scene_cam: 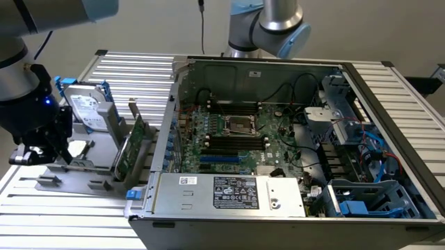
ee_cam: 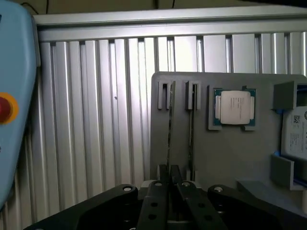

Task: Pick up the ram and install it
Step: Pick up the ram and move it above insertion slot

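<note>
Entry: pick phase. I judge the ram already raised.

**End effector**: fingers drawn together on the near end of the ram, clamped on the thin board as far as I can see. The ram hangs on edge above the grey holder and runs straight out ahead of the end effector. Its far end is clear of the slotted post.

**Neighbours**
- 1 second stick lies just beside the end effector's fingers, parallel to the ram.
- The processor sits beyond that stick, in its own recess.
- The hard drive is further out on the same side.
- The holder rests on the ribbed table.
- The open computer case and its motherboard lie well apart from the end effector.

**Risks (my judgement)**
1. The grip is at 1 end of a long thin board, so the ram may pivot in the fingers now that it is free of the posts.
2. A dip back down could bind the board in the holder's slots and drag the holder along.
3. 1 finger sits close to the second stick, and a sideways drift could knock it.
4. A tilted ram would not meet the black memory slots squarely.

**Writing:** there are printed lines on the processor lid, a white label on the hard drive and a label on the power supply. None is legible to me, and I can read no brand.
</note>
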